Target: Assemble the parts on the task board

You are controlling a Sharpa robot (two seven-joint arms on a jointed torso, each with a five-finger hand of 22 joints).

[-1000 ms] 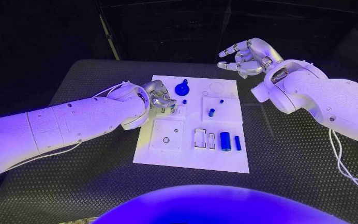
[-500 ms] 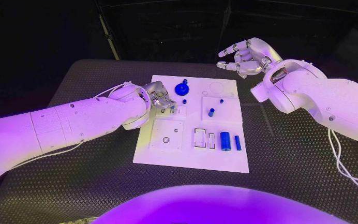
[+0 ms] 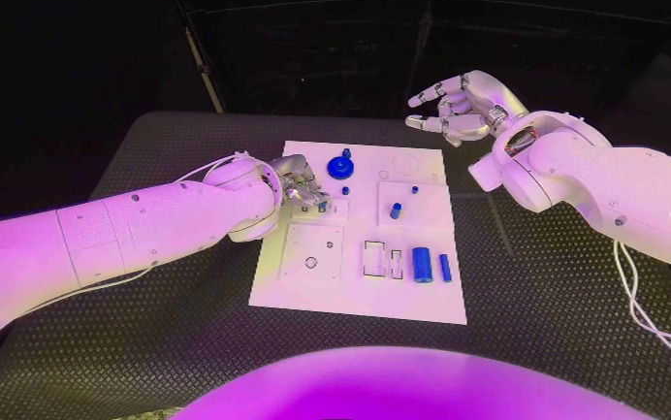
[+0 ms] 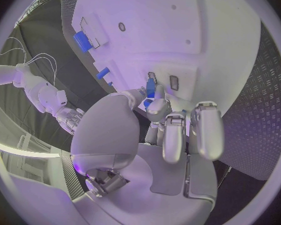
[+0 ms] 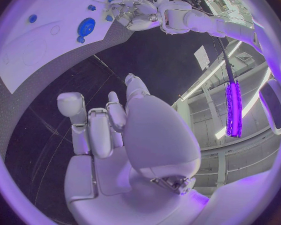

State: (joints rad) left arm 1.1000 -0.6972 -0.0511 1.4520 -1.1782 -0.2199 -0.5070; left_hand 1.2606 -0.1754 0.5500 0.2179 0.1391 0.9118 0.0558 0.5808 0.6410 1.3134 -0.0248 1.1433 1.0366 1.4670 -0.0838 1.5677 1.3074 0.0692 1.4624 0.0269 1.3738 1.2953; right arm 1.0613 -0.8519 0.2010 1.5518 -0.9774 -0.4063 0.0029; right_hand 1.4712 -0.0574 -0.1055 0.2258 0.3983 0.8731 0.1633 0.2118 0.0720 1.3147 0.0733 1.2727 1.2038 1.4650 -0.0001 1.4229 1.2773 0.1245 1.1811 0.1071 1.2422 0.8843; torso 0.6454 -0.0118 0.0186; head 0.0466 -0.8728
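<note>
The white task board [image 3: 357,289] lies in the middle of the black table. My left hand [image 3: 300,185] is low over the board's left edge and pinches a small blue part [image 4: 150,88] between thumb and finger, just above small rectangular slots [image 4: 173,82]. My right hand [image 3: 456,108] hangs in the air beyond the board's far right corner, fingers apart and holding nothing. On the board are a round blue knob [image 3: 341,165], a blue peg [image 3: 396,211], a blue cylinder [image 3: 421,265] and a slim blue bar [image 3: 445,267].
The black textured table [image 3: 168,342] surrounds the board on all sides. A white cable [image 3: 636,294] hangs from my right arm over the table's right side. In the right wrist view the board [image 5: 34,50] appears at the upper left, above the right hand's fingers.
</note>
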